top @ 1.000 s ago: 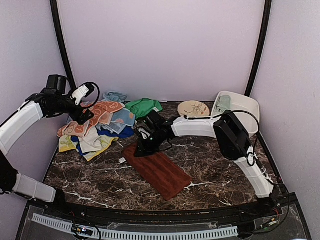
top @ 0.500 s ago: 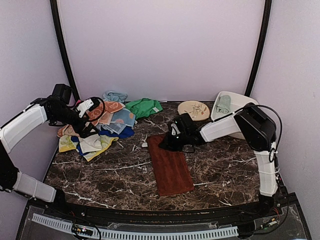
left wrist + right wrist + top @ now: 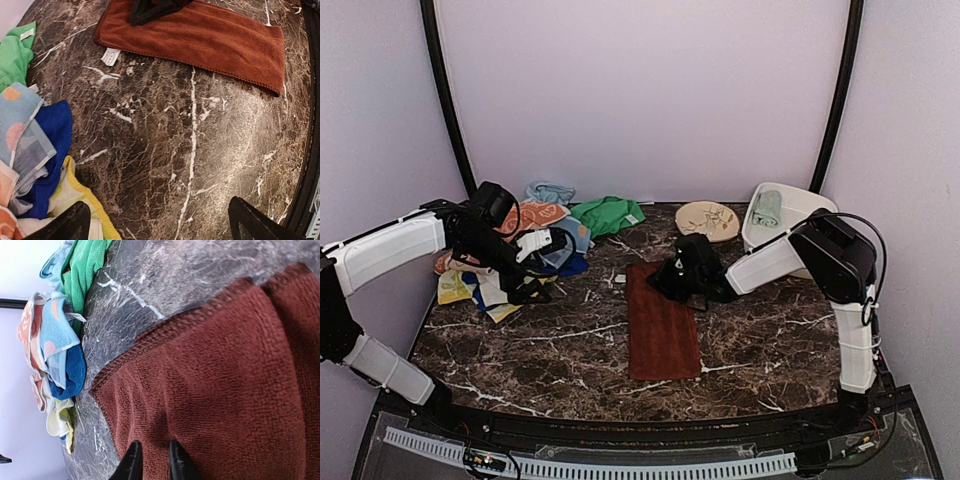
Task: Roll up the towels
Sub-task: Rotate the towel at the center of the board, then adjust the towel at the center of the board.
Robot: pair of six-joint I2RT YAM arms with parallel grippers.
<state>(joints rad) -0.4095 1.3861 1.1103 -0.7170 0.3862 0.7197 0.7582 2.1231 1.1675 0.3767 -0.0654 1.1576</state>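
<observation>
A dark maroon-brown towel (image 3: 663, 325) lies flat and lengthwise in the middle of the marble table; it also shows in the left wrist view (image 3: 210, 37) and the right wrist view (image 3: 225, 380). My right gripper (image 3: 666, 283) is shut on this towel's far end, with puckered cloth between its fingertips (image 3: 153, 462). My left gripper (image 3: 530, 291) hangs open and empty over bare marble (image 3: 160, 230), left of the towel and beside the towel pile. A pale mint-green towel (image 3: 766, 208) lies in the white tub.
A pile of coloured towels (image 3: 510, 250) fills the back left, also seen in the left wrist view (image 3: 30, 150). A bright green towel (image 3: 607, 213) lies at the back. A tan plate (image 3: 707, 218) and a white tub (image 3: 815, 215) stand back right.
My right gripper dragged the maroon towel rightward, turning it from diagonal to straight. My left arm came down off the pile toward the table near the towel.
</observation>
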